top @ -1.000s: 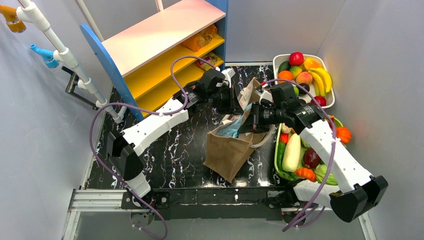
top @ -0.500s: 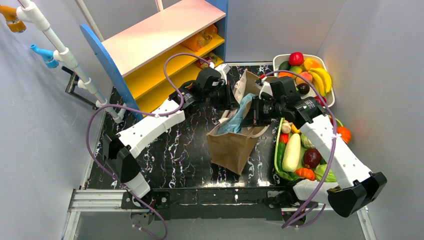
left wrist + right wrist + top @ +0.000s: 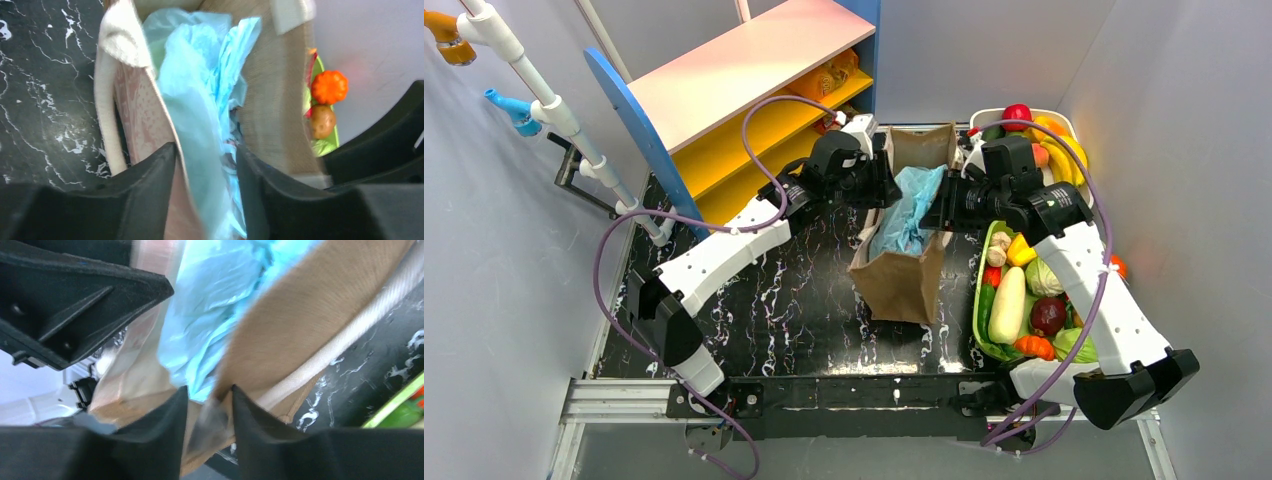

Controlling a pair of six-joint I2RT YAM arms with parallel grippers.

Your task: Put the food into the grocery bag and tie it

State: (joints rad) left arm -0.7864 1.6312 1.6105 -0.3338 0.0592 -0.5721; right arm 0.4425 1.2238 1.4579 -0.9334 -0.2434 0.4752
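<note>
At the middle of the black marbled table (image 3: 764,300), a brown paper bag (image 3: 904,285) is stood upright with its mouth open; the grocery bag (image 3: 909,215), thin and light blue, is seen crumpled inside it and rises a little past the rim. On the paper bag's left rim the left gripper (image 3: 882,188) is placed; in its wrist view the jaws are held apart, and the paper wall and a fold of blue plastic are loosely straddled rather than pinched. On the right rim the right gripper (image 3: 936,208) is set, facing the left one across the mouth; its jaws are likewise parted, and the brown rim is seen, blurred, passing between them with nothing clamped. A white woven handle (image 3: 105,115) is draped down the paper bag's outer wall beside the left finger. Whether any food lies within the blue plastic cannot be told; orange packets (image 3: 827,78) are seen on the yellow shelf (image 3: 724,140) behind the left arm. To the right, a green tray (image 3: 976,310) of plastic vegetables is set just beside the paper bag.
</note>
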